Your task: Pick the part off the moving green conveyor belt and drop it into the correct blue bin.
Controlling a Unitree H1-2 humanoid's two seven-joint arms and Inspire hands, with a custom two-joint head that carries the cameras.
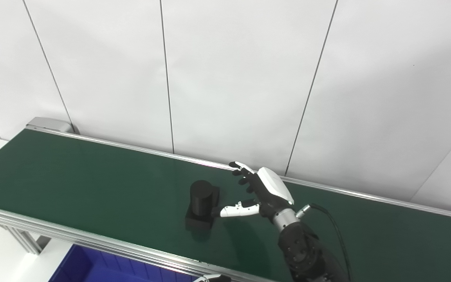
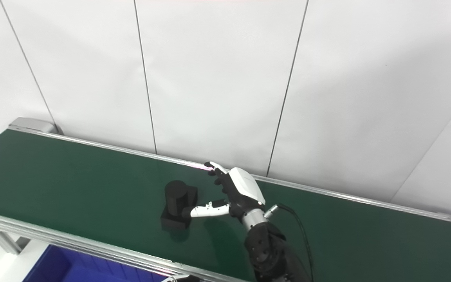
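Black part [image 1: 202, 205] on belt [image 1: 73, 176] | right hand [image 1: 266, 192] fingers spread, thumb touching part | left hand tip [image 1: 213, 278] unreadable

No readable text, labels, brands, numbers or signs on anything in view.

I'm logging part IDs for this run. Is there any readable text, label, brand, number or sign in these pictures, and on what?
None can be read.
Black part: plain dark surfaces, no label or number visible.
Right hand: white shell, no brand mark visible.
Green conveyor belt: unmarked.
Blue bin: only a corner shows, no tag visible.
Wall panels: blank.
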